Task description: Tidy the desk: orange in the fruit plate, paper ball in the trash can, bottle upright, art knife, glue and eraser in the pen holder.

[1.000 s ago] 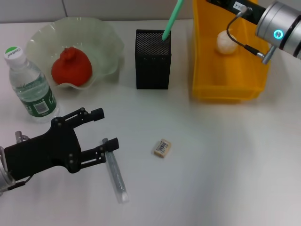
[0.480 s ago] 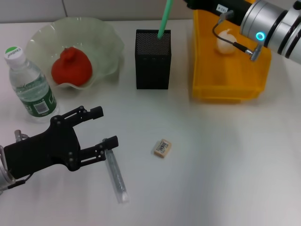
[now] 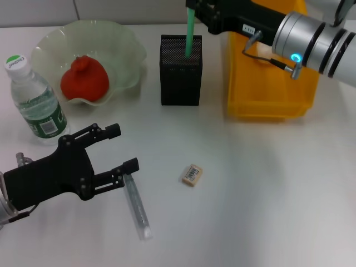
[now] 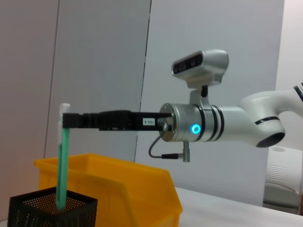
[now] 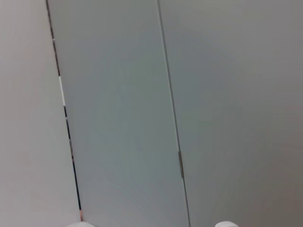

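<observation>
My right gripper is shut on the top of the green art knife, which stands nearly upright with its lower end inside the black mesh pen holder. The left wrist view shows the same knife dipping into the holder. My left gripper hovers open low over the table, its fingers beside the top end of the clear glue tube. The tan eraser lies on the table. The orange sits in the fruit plate. The bottle stands upright. The paper ball is hidden behind my right arm.
The yellow trash can stands right of the pen holder, under my right arm. The bottle and plate are at the far left. Open tabletop lies to the right of the eraser. The right wrist view shows only a wall.
My right arm has swung left from over the trash can, bringing the green knife upright and its lower end down into the pen holder. The left gripper has barely moved.
</observation>
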